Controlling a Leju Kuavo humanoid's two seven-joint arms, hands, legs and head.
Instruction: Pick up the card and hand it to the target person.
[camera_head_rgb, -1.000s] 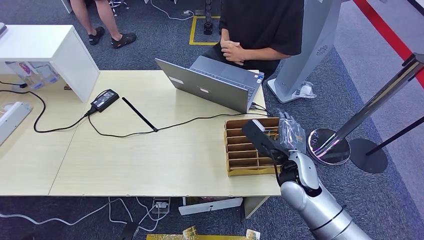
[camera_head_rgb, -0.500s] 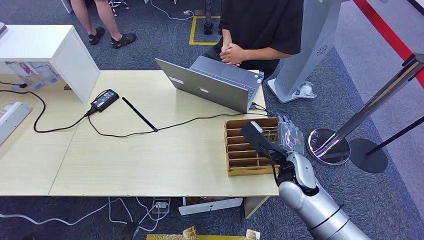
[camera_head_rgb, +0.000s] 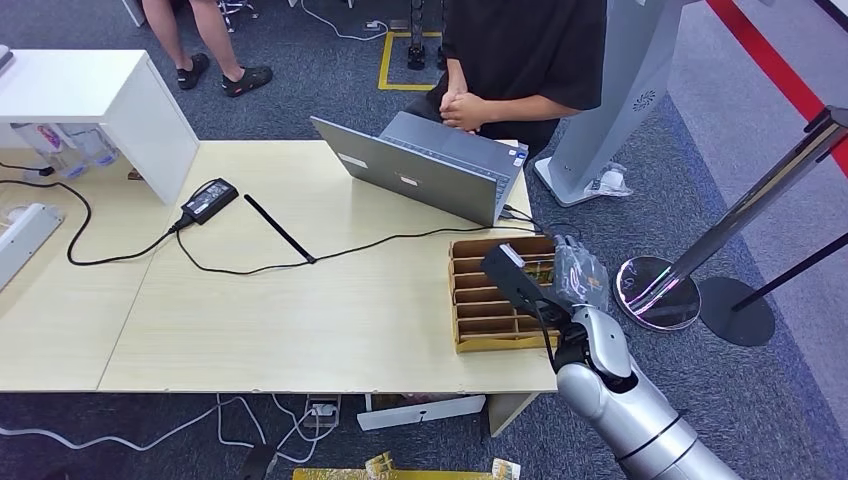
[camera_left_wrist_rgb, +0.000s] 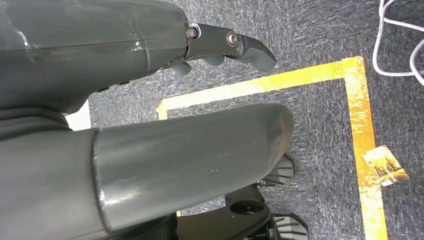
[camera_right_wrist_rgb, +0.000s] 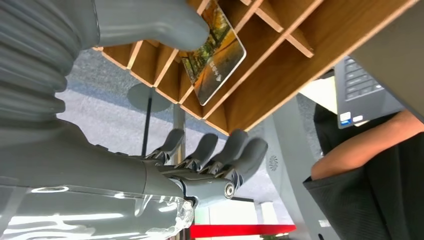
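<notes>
Fingers (camera_right_wrist_rgb: 220, 150): being held spread beside the wooden organizer (camera_head_rgb: 480, 300), nothing gripped.
Right hand (camera_head_rgb: 575, 275): being positioned at the organizer's far right corner on the counter (camera_head_rgb: 300, 320).
Card (camera_right_wrist_rgb: 215, 52): being kept in an organizer slot, close by the thumb (camera_right_wrist_rgb: 150, 22).
Left hand (camera_left_wrist_rgb: 150, 115): being held open over the carpet.
Person (camera_head_rgb: 520, 60): being seated behind the laptop (camera_head_rgb: 420, 170).

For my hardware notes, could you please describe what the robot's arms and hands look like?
The right arm is a glossy silver tube with dark ring seams and a black wrist joint. The right hand has a grey ribbed cover, thick grey thumb, darker fingers and a visible screw. The left hand looks alike: smooth grey thumb, dark screwed fingertip.
</notes>
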